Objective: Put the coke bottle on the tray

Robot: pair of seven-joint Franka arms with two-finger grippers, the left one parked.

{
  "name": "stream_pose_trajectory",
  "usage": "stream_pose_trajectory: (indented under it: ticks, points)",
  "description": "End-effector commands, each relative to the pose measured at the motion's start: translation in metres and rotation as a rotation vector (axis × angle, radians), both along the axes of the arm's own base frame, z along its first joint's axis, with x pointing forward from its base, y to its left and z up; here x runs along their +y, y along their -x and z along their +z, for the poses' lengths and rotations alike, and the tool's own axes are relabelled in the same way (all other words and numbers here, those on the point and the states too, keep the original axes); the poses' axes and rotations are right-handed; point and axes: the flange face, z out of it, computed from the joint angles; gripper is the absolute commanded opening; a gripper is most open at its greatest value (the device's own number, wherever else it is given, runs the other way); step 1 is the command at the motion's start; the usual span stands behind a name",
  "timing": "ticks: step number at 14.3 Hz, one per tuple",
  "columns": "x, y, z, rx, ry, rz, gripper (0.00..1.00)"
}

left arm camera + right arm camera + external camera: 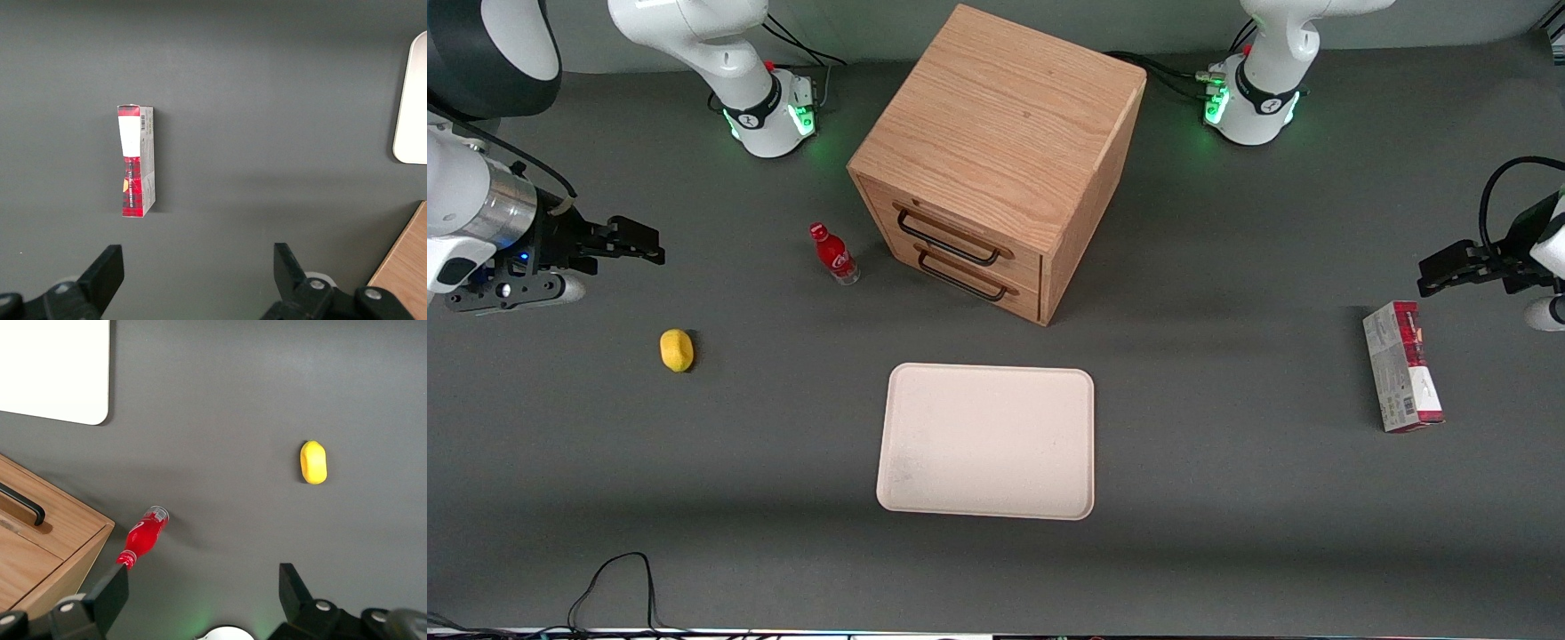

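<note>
The coke bottle (pixel 834 253), small and red with a red cap and clear base, stands on the dark table beside the wooden drawer cabinet (pixel 996 160). It also shows in the right wrist view (pixel 145 536). The cream tray (pixel 987 440) lies flat, nearer the front camera than the cabinet; one corner shows in the right wrist view (pixel 67 380). My right gripper (pixel 636 242) hangs open and empty above the table at the working arm's end, well apart from the bottle. In the right wrist view the gripper (pixel 200 587) has its fingers spread wide with only table between them.
A yellow lemon (pixel 677 349) lies on the table between gripper and tray level, also in the right wrist view (pixel 313 461). A red-and-grey carton (pixel 1402 364) lies toward the parked arm's end. A black cable (pixel 618 582) loops at the table's front edge.
</note>
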Motion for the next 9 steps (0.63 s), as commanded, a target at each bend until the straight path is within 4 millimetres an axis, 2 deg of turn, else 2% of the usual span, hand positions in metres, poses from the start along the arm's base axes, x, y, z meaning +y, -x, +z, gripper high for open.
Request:
stream_pose_trajectory:
  ticks: [1, 7, 9]
  points:
    - [0.0023, -0.0067, 0.0041, 0.007, 0.001, -0.008, 1.0]
    - [0.0021, -0.0067, 0.0047, 0.007, 0.002, -0.003, 1.0]
    - [0.0096, -0.0051, 0.004, 0.012, 0.003, 0.006, 1.0]
